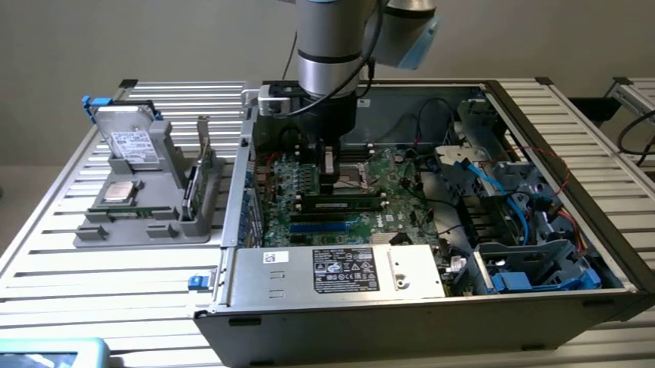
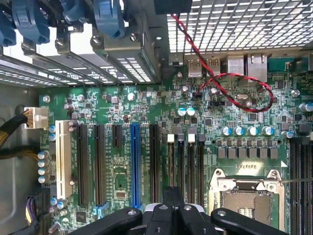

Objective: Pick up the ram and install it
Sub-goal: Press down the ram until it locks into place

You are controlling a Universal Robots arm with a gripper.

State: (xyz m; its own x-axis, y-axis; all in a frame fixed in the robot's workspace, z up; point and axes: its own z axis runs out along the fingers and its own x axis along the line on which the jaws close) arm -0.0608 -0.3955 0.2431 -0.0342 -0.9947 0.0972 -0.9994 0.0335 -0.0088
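Gripper (image 2: 171, 208) is seen pressed together, empty, low over the motherboard (image 2: 146, 161); its tips are in view. Ram (image 1: 343, 205) is seated in a slot; its label is unreadable.

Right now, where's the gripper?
In the exterior view, the gripper is inside the open case, toward its left side. It hangs low over the motherboard next to the CPU socket, fingers shut.
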